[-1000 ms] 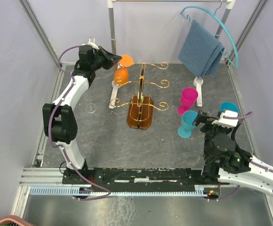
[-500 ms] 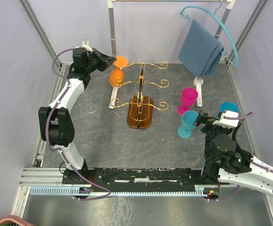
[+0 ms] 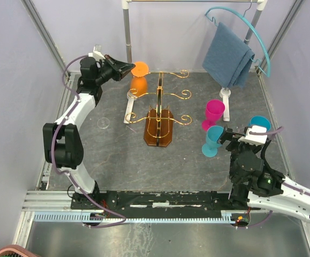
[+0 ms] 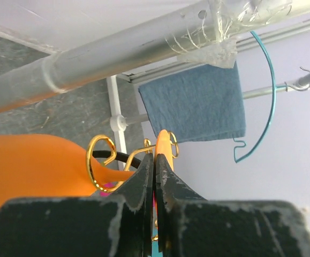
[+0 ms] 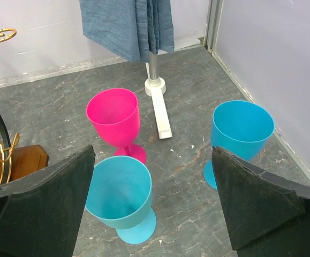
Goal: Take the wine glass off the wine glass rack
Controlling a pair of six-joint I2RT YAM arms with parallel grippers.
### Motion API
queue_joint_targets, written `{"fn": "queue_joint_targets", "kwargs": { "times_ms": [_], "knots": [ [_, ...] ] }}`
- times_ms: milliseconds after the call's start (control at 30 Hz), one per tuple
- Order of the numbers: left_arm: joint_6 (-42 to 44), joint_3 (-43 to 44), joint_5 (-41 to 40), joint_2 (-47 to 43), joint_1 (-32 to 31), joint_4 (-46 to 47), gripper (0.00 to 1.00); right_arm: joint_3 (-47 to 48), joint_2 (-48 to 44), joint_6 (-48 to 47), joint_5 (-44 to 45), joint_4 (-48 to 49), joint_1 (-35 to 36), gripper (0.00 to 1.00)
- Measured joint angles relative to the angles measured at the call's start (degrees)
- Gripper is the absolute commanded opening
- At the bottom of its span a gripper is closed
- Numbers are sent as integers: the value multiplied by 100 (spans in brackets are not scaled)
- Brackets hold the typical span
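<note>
The orange wine glass (image 3: 139, 81) hangs upside down at the back left of the gold wire rack (image 3: 165, 95), which stands on its brown base (image 3: 159, 128). My left gripper (image 3: 129, 67) is shut on the edge of the glass's orange foot disc (image 3: 141, 68). In the left wrist view the jaws (image 4: 155, 160) pinch the thin orange foot (image 4: 163, 143). A gold curl (image 4: 93, 160) sits by the stem, beside the orange bowl (image 4: 31, 166). My right gripper (image 3: 242, 130) is open and empty at the right (image 5: 152, 150).
A pink glass (image 3: 214, 112) (image 5: 114, 115) and two teal glasses (image 3: 214, 140) (image 3: 259, 123) (image 5: 120, 195) (image 5: 241, 131) stand by my right gripper. A blue towel (image 3: 228, 53) hangs on a teal hanger from the white pole stand (image 3: 127, 32), whose feet rest beside the rack.
My left gripper swung the orange glass a little left and tilted it, then brought it back right, more upright and slightly higher. The right arm has hardly moved.
</note>
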Motion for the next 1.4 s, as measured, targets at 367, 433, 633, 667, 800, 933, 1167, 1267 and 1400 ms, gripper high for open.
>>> {"fn": "queue_joint_targets", "kwargs": {
  "times_ms": [367, 433, 633, 667, 800, 933, 1167, 1267, 1400],
  "knots": [
    [-1097, 894, 271, 1325, -127, 1292, 3, 0, 50, -4, 0, 4, 0, 97],
    [-1141, 1054, 260, 1473, -125, 1368, 3, 0, 50, -7, 0, 4, 0, 98],
    [-802, 1290, 205, 1325, -125, 1462, 3, 0, 52, -9, -13, 9, 0, 97],
    [-758, 1285, 223, 1257, -125, 1569, 3, 0, 55, -11, -20, 17, 0, 97],
    [-728, 1051, 435, 789, -125, 2317, 3, 0, 151, -129, -140, 190, 0, 98],
    [-584, 793, 721, 28, -138, 2721, 3, 197, 549, -507, -437, 387, 0, 100],
    [780, 46, 1547, -2291, -297, 2557, 3, 2216, 1648, -76, -1593, -179, 0, 100],
    [1416, -271, 2122, -3364, -387, 2520, 3, 2999, 1829, 782, -2184, -564, 0, 100],
    [2188, -748, 2879, -4575, -411, 2463, 3, 4011, 2059, 2216, -3193, -1093, 0, 100]
  ]
}}
